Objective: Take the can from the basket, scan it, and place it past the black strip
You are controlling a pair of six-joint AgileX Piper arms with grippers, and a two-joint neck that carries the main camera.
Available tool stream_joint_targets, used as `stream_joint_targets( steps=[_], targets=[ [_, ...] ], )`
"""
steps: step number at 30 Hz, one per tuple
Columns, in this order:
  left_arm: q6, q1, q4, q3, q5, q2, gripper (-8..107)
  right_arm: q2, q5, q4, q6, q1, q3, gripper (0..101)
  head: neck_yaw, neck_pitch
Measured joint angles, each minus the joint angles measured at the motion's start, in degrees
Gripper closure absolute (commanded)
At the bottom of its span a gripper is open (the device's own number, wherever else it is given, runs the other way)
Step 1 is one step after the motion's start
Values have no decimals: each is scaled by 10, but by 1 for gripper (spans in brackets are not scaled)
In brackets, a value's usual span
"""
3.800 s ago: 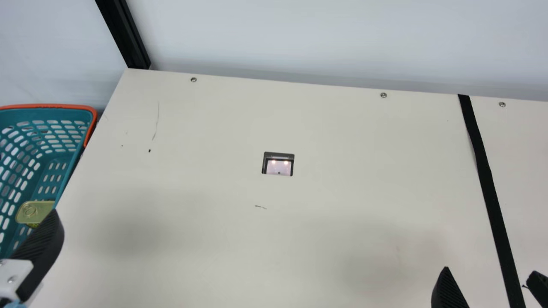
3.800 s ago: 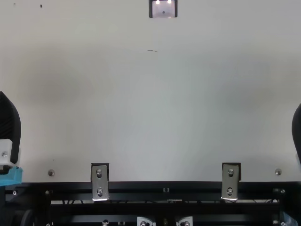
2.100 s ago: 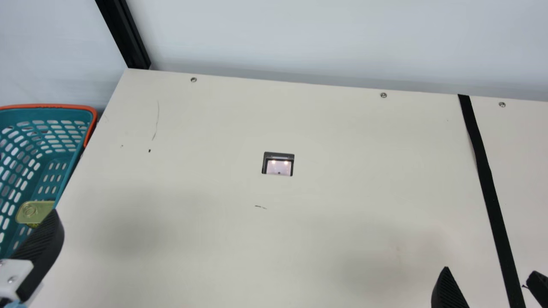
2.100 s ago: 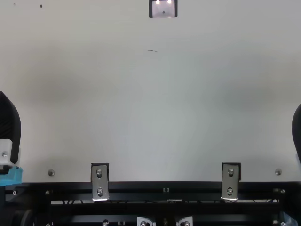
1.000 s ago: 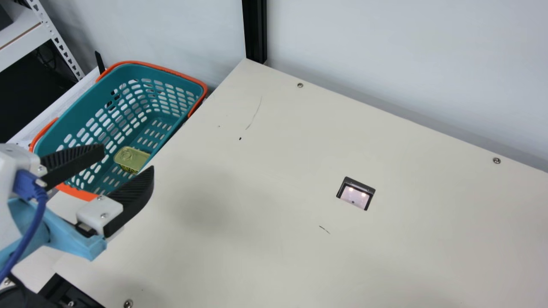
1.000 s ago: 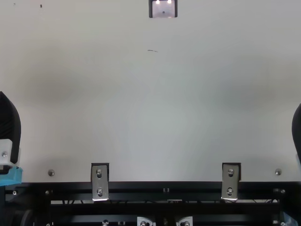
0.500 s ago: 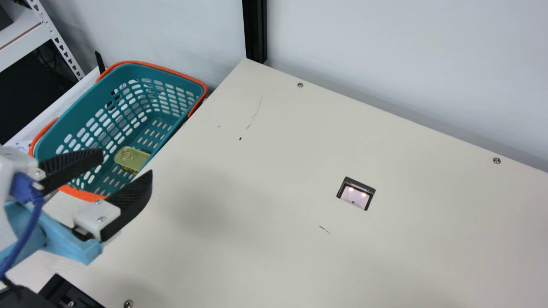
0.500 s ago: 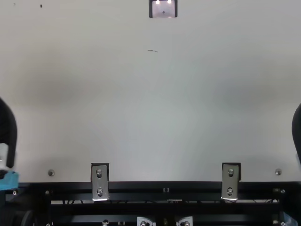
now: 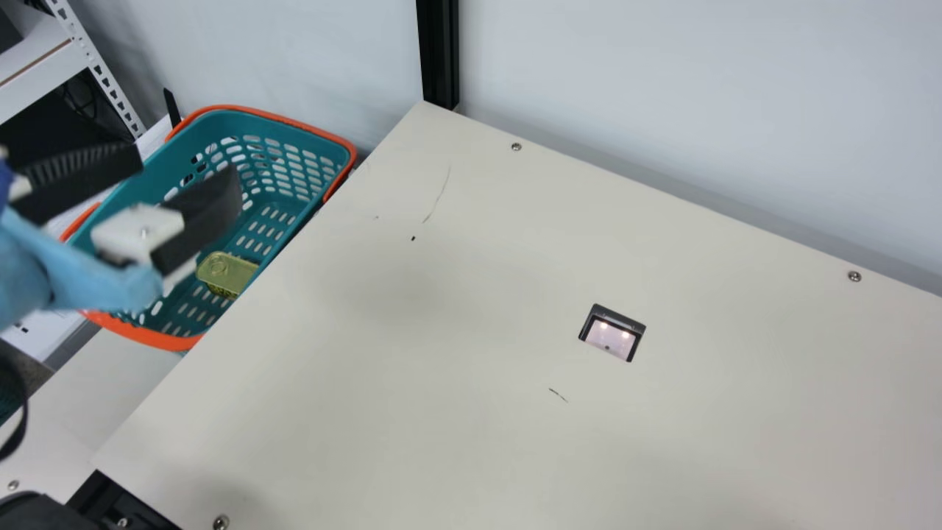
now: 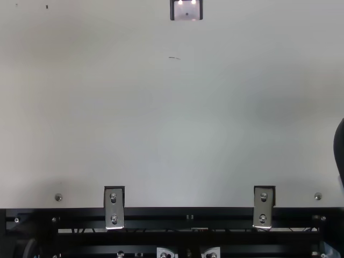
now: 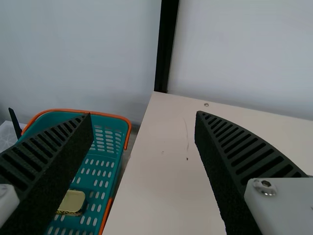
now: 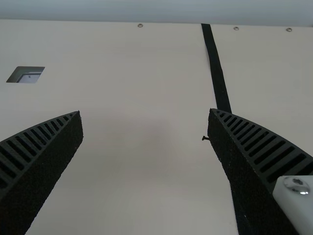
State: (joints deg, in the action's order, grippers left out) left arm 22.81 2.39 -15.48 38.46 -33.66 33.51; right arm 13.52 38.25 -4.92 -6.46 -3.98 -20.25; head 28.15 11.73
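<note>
Can in basket, so pick, scan and placing all remain; left gripper, right gripper empty, fingers spread wide.

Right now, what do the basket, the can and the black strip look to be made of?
Basket: probably moulded plastic, smooth teal with an orange rim; the regular rows of slots suggest it.
Can: likely metal, with a gold-toned, slightly shiny lid and what looks like a pull ring.
Black strip: matt and flat, perhaps cloth tape; I can't settle which.
</note>
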Motion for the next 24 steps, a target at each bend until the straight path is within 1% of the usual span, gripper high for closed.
stream_joint_targets(
  steps=[3, 8, 15, 20, 24],
  targets=[
    [-6, -19, 13, 36, 5, 50, 9, 0, 0, 0, 0, 0, 0, 0, 0, 0],
    [-38, -67, 52, 89, 10, 134, 9, 0, 0, 0, 0, 0, 0, 0, 0, 0],
    [-78, -153, 111, 158, 5, 245, 9, 0, 0, 0, 0, 0, 0, 0, 0, -3],
    [-53, -199, 116, 203, -18, 325, 9, 0, 0, 0, 0, 0, 0, 0, 0, -3],
    [-10, -211, 98, 233, -39, 379, 9, 0, 0, 0, 0, 0, 0, 0, 0, 0]
  ],
)
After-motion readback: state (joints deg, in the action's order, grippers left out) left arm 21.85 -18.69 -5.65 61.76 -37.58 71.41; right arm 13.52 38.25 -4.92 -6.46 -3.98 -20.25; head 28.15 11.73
